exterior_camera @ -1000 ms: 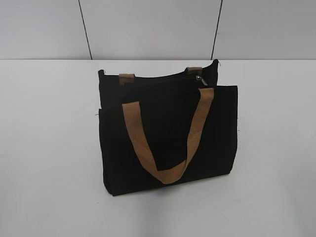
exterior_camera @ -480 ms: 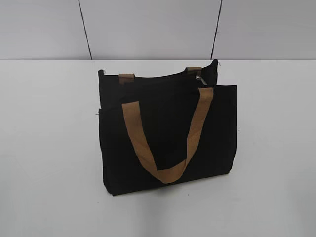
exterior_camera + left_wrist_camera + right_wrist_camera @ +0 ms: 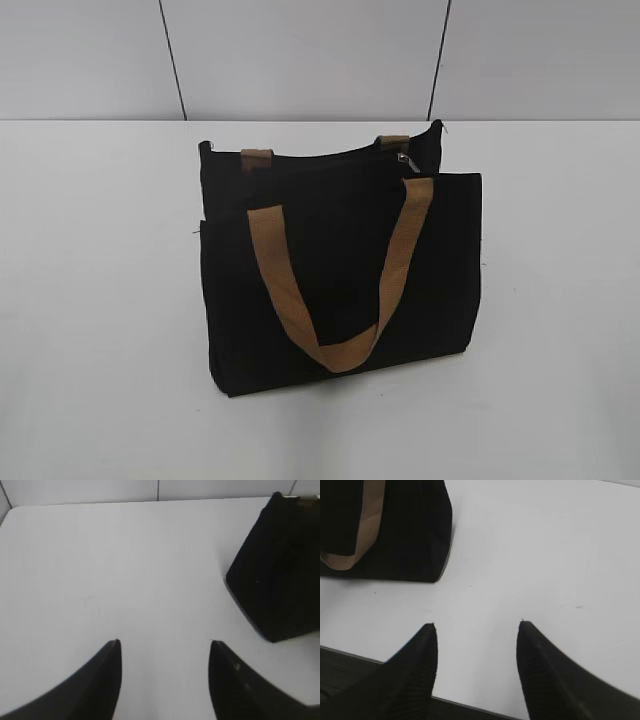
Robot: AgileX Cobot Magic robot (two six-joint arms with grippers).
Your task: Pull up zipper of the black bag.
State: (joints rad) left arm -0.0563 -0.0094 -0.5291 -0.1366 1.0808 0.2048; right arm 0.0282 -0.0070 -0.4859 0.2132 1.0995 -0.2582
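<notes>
The black bag stands upright in the middle of the white table, its tan front handle hanging down over the front panel. The zipper runs along the top edge, with its small silvery pull tab near the right end. Neither gripper shows in the exterior view. My left gripper is open and empty above bare table, with the bag's left end off to its right. My right gripper is open and empty near the table's front edge, with the bag's lower right corner off to its upper left.
The white table spreads on all sides of the bag. A grey panelled wall stands behind it. The table's front edge shows just under the right gripper.
</notes>
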